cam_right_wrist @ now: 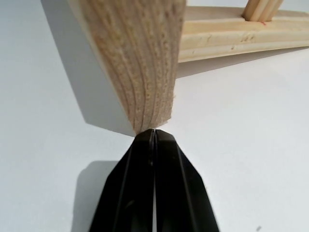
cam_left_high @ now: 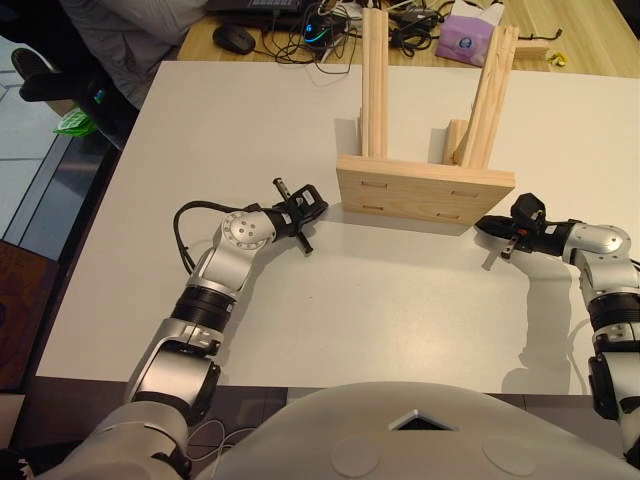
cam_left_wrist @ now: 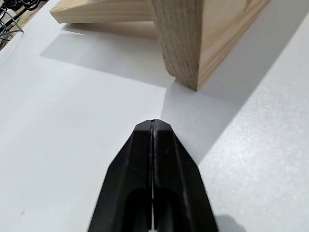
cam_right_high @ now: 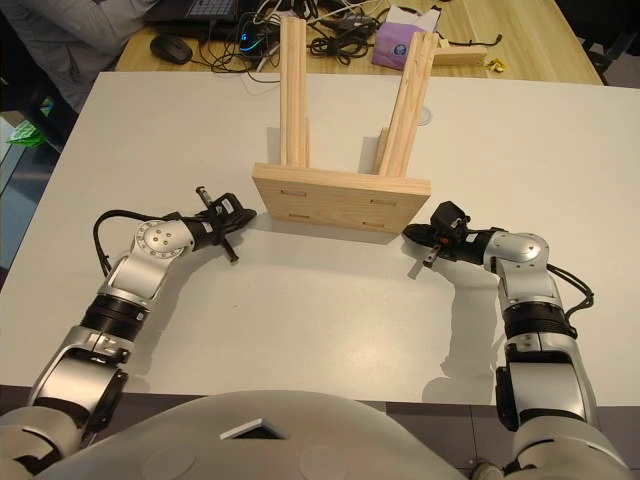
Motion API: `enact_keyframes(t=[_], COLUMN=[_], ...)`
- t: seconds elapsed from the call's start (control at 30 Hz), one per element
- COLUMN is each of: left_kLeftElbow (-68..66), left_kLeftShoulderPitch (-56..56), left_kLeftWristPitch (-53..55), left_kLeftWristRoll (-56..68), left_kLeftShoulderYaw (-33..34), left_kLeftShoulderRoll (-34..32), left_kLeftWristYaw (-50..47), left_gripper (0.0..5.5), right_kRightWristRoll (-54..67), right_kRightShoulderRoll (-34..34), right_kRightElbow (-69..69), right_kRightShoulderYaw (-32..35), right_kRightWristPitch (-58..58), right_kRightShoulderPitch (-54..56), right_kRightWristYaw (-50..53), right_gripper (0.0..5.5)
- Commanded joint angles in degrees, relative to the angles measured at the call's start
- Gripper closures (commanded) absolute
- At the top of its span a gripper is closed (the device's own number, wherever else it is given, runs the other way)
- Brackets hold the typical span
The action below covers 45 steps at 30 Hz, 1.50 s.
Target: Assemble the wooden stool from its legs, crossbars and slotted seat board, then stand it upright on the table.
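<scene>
The wooden stool lies on its side on the white table (cam_left_high: 200, 140). Its slotted seat board (cam_left_high: 425, 195) stands on edge facing me, and its legs (cam_left_high: 375, 80) point away toward the far edge. My left gripper (cam_left_high: 318, 208) is shut and empty, its tip a short way from the board's left corner (cam_left_wrist: 193, 43). My right gripper (cam_left_high: 482, 224) is also shut and empty, and in the right wrist view its tip (cam_right_wrist: 153, 131) touches the board's right lower corner (cam_right_wrist: 140, 58). A leg (cam_right_wrist: 227, 36) lies flat on the table behind that corner.
Behind the table's far edge, a wooden desk holds a black mouse (cam_left_high: 234, 38), tangled cables (cam_left_high: 320, 30) and a purple tissue pack (cam_left_high: 466, 38). Open white tabletop lies between my arms and to the left of the stool.
</scene>
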<state>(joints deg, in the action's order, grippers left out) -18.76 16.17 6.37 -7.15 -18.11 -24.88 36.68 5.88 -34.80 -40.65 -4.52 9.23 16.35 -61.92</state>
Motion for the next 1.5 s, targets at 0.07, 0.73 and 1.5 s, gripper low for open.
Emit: enact_keyframes(t=[0.07, 0.73, 1.5], left_kLeftElbow=[0.82, 2.19, 26.32], left_kLeftShoulderPitch=[-2.24, -2.90, -8.87], left_kLeftWristPitch=[2.21, 0.77, 9.49], left_kLeftWristRoll=[0.55, 2.75, 13.86], left_kLeftShoulderYaw=[-1.17, -1.33, 4.15], left_kLeftShoulderRoll=[2.25, 5.13, 1.63], left_kLeftWristYaw=[1.33, 2.81, 9.30], left_gripper=[5.50, 5.50, 5.50], right_kRightWristRoll=[-1.38, -0.29, 13.81], right_kRightShoulderRoll=[0.00, 1.40, -3.65], right_kRightElbow=[-0.89, -0.19, 34.31], right_kRightShoulderYaw=[-1.02, -1.43, 5.62], right_kRightWristPitch=[-1.37, -2.01, -22.18], right_kRightShoulderPitch=[-0.67, 0.69, -10.79], right_kRightWristYaw=[-0.54, -2.94, -7.96], right_gripper=[5.45, 5.45, 5.45])
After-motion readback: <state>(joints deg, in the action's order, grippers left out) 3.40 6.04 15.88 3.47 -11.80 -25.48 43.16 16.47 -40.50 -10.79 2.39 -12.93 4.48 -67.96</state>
